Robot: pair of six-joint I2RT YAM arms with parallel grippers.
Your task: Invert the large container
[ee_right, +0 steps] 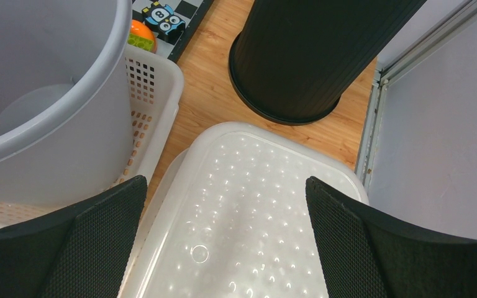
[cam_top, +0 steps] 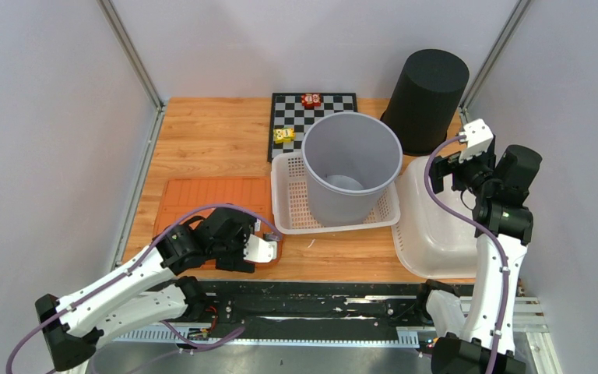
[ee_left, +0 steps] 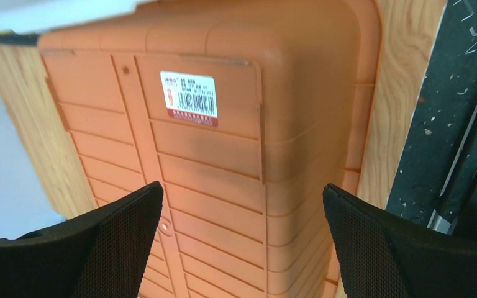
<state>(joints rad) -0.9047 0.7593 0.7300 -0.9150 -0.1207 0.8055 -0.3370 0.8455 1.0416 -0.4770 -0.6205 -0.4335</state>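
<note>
The left jaws stand wide and released, holding nothing, poised over the ribbed underside of an overturned orange crate [ee_left: 211, 186] at the near left of the worktop [cam_top: 210, 132]. The right jaws are likewise spread and empty, hanging above the dimpled base of an inverted translucent tub [ee_right: 248, 211] at the near right. Further out, between the two, stands the task's thing: the large grey bin [cam_top: 342, 204]. It is upright with its mouth open to the ceiling, seated inside a white perforated basket [cam_top: 290, 199] mid-worktop. Beyond it lie a chessboard [cam_top: 296, 109] with small toys and, far right, a black bin [cam_top: 428, 93] set mouth-down.

The step in hand looks like the reach. The right jaws are nearer, so they would do best to travel left and pinch the bin's rim on its right side, one finger inside and one outside, deep enough not to slip. Lift it clear of the basket wall before rotating, or the basket may drag along. Then tip it over and set the rim flat.
</note>
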